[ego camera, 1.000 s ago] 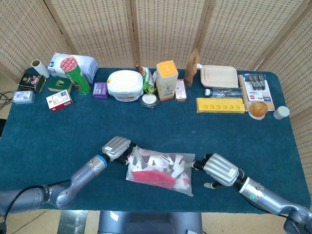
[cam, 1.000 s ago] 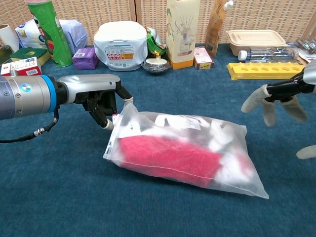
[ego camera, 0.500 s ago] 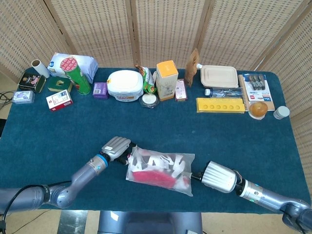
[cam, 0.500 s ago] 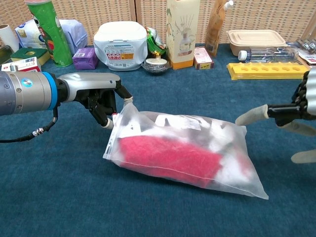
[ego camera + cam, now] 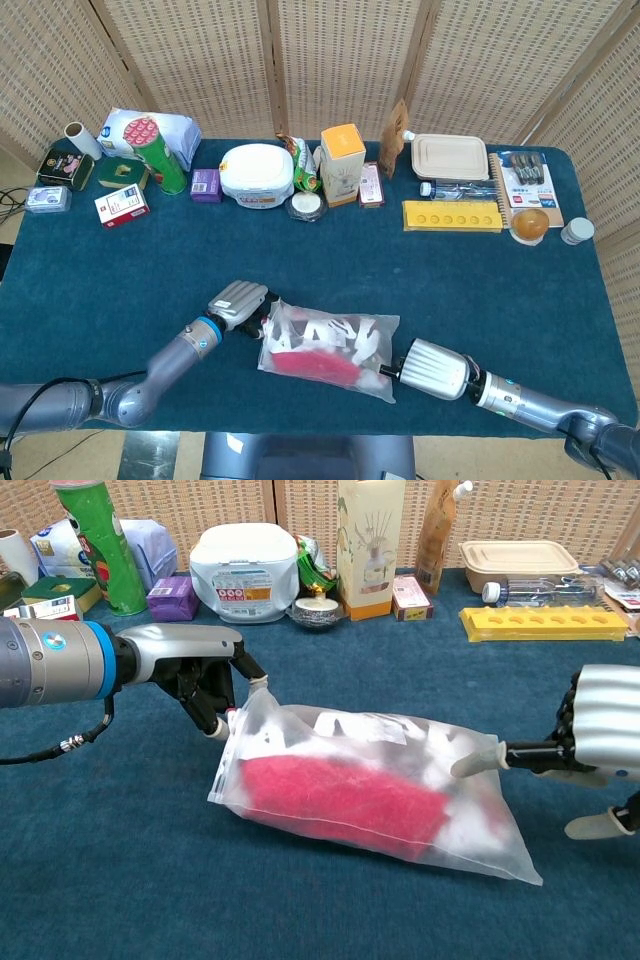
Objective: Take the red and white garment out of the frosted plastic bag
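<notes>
The bag [image 5: 330,350] [image 5: 370,790] lies on its side on the blue surface [image 5: 420,280] [image 5: 380,670], near the front edge, between the two arms. Through the frosted plastic the garment [image 5: 318,362] [image 5: 345,798] shows as a red mass low in the bag with white cloth above it and toward the bag's right end.

The left robot hand [image 5: 238,304] [image 5: 195,665] is at the bag's upper left corner, its fingers curled down and pinching the plastic edge there, so that corner stands a little raised off the surface.

The right robot hand [image 5: 432,369] [image 5: 590,740] is at the bag's right end. In the chest view one finger [image 5: 478,762] reaches out straight and touches the plastic near the top of that end, while another points left below it toward the bag. It holds nothing, and its fingers are spread.

Along the far side of the surface stands a row of goods: a green can [image 5: 160,155] [image 5: 95,540], a white tub [image 5: 257,175] [image 5: 245,572], an orange-topped box [image 5: 342,163] [image 5: 370,540], a yellow tray [image 5: 452,216] [image 5: 545,622] and a beige lidded container [image 5: 449,157] [image 5: 518,558]. These are all well apart from the bag.
</notes>
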Available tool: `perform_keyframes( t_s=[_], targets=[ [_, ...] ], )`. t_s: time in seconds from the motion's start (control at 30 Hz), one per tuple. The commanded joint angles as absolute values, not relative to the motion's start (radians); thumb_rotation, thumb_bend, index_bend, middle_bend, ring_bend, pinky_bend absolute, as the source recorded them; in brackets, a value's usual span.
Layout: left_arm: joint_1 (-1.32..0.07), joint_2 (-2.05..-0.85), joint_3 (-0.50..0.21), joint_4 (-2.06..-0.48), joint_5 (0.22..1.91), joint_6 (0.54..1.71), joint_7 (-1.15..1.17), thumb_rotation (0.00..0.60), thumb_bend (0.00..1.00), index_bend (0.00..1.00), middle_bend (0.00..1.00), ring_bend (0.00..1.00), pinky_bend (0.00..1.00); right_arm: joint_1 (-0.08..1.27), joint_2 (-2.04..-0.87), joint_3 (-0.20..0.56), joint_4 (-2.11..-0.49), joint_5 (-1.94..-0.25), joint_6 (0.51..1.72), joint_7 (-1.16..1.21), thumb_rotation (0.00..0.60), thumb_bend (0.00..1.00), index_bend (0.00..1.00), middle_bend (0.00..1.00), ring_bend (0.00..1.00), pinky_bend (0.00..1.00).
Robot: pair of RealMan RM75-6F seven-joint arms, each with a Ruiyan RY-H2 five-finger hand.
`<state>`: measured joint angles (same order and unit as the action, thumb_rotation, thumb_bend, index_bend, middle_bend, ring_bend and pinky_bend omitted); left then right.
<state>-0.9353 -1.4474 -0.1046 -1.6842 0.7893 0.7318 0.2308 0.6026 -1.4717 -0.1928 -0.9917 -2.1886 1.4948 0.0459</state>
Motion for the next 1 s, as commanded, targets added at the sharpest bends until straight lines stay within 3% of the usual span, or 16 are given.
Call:
perform_keyframes(
  t_s=[0.03,0.23,0.43,0.73,1.0],
  targets=[
    [-0.938,-1.447,-0.104,-1.686,0.781,0.732,0.229,0.6,0.42,0.77,1.0,1.0,1.0,0.605,-1.476,-0.207,-0.999,-2.19,1.473,0.025,0.599,0.09,0.17,0.8,1.0,1.0],
    [-0.945,-1.447,-0.099,-1.69,0.753,0.735,0.23,0.6,0.42,0.78,1.0,1.0,1.0,0.609,-1.476,-0.235,-1.023,-2.198,1.443,-0.005,0.599,0.13,0.17,0.8,1.0,1.0],
    [-0.952,-1.457,-0.091,-1.682,0.728,0.743,0.239,0.6,0.43,0.78,1.0,1.0,1.0,0.595,-1.473,-0.241,-1.025,-2.198,1.508,-0.002,0.6,0.15,0.15,0.8,1.0,1.0],
    [-0.971,-1.478,-0.093,-1.662,0.694,0.754,0.256,0.6,0.43,0.78,1.0,1.0,1.0,0.581,-1.478,-0.249,-0.991,-2.219,1.601,0.01,0.6,0.09,0.14,0.8,1.0,1.0],
    [-0.987,-1.483,-0.101,-1.662,0.658,0.752,0.261,0.6,0.43,0.77,1.0,1.0,1.0,0.594,-1.496,-0.254,-0.953,-2.244,1.614,-0.011,0.599,0.09,0.14,0.79,1.0,1.0]
  ],
)
